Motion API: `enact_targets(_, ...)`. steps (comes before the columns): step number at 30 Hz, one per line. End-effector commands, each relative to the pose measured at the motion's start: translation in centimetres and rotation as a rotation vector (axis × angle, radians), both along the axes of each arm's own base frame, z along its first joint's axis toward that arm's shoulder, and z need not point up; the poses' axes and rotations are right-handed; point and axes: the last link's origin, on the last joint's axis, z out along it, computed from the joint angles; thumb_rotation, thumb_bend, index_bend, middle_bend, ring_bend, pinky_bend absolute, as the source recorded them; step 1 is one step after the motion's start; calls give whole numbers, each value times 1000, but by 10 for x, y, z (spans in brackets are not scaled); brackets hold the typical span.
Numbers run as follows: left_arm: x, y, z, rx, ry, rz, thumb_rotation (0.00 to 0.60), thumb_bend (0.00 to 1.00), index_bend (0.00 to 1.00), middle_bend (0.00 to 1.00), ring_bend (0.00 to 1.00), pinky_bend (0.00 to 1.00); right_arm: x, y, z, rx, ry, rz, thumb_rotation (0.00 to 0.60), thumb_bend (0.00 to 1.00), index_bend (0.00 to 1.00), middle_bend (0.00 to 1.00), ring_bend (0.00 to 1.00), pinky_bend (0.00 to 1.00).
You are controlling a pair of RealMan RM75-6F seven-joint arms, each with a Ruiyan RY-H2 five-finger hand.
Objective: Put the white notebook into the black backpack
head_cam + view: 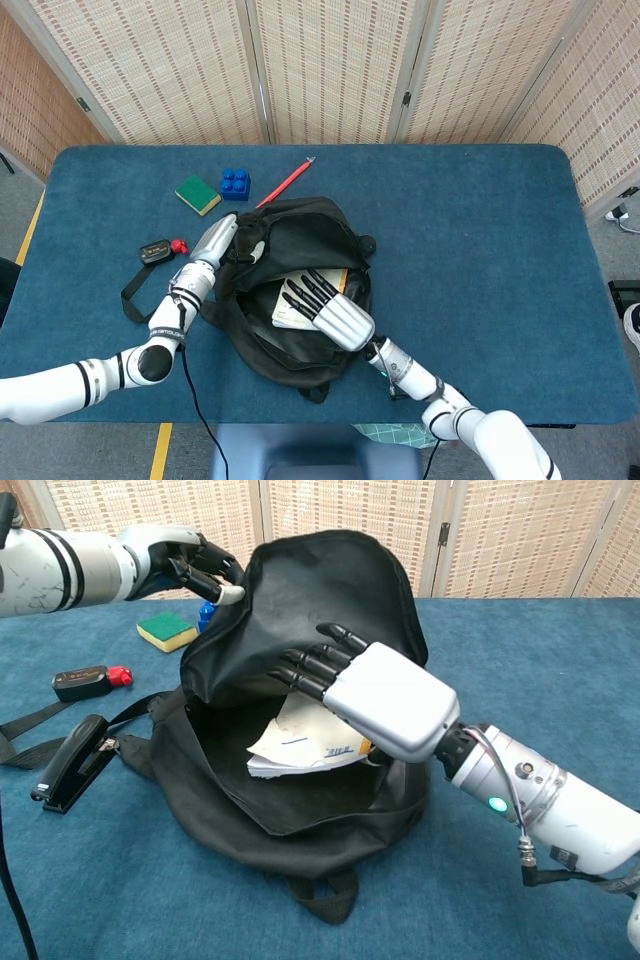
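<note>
Altogether one white notebook (300,742), one black backpack (330,590)

My right hand (385,698) has a boxy silver metal back with jointed black fingers (312,666). Behind it runs my white forearm, silver collar, green light glowing, thin grey cable alongside. My left hand (185,562) matches: silver shell, black fingers, white sleeve with black rings.

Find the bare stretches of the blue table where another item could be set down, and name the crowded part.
The blue carpeted table lies bare right of the black fabric backpack, out to its right and far edges. The left is crowded: green sponge, blue toy brick, red pencil, small black device, backpack straps.
</note>
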Motion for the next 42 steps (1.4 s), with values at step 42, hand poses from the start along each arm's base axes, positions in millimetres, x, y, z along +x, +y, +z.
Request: enact_targets(42, -114, -78, 68, 353, 372, -113, 600, 383, 197, 152, 167, 0, -150, 75, 235, -93, -182, -518, 600, 202, 34, 126, 208, 163)
